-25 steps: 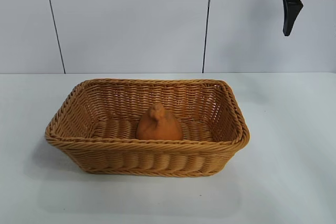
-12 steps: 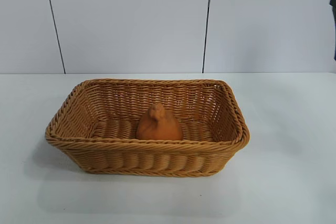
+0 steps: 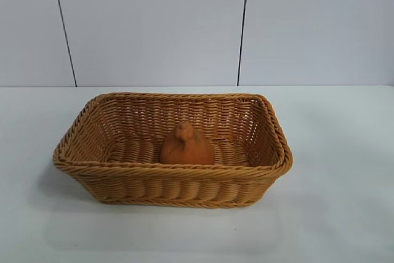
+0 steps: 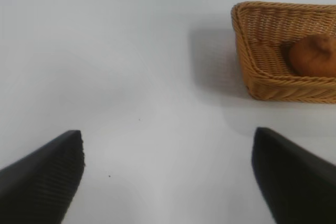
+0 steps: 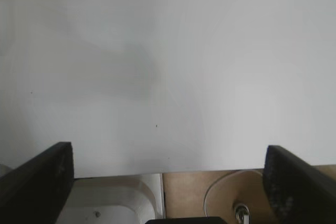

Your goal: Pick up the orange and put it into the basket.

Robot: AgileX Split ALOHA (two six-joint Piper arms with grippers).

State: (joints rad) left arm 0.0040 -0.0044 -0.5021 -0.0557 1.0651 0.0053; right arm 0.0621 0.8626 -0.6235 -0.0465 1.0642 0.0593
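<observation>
1. No text, label, brand, number or sign is showing legibly in any view.
2. The basket (image 3: 172, 177) is showing only plain woven wicker, with no tag or print on it.
3. The orange (image 3: 187, 147) is carrying no sticker or mark.
4. The table (image 3: 338, 201) and the wall panels (image 3: 154, 29) are showing bare, unlettered surfaces.

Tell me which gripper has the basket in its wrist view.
The left gripper: beyond its open fingers the basket with the orange inside shows. The right gripper, also open, sees bare table and some things past its edge.
</observation>
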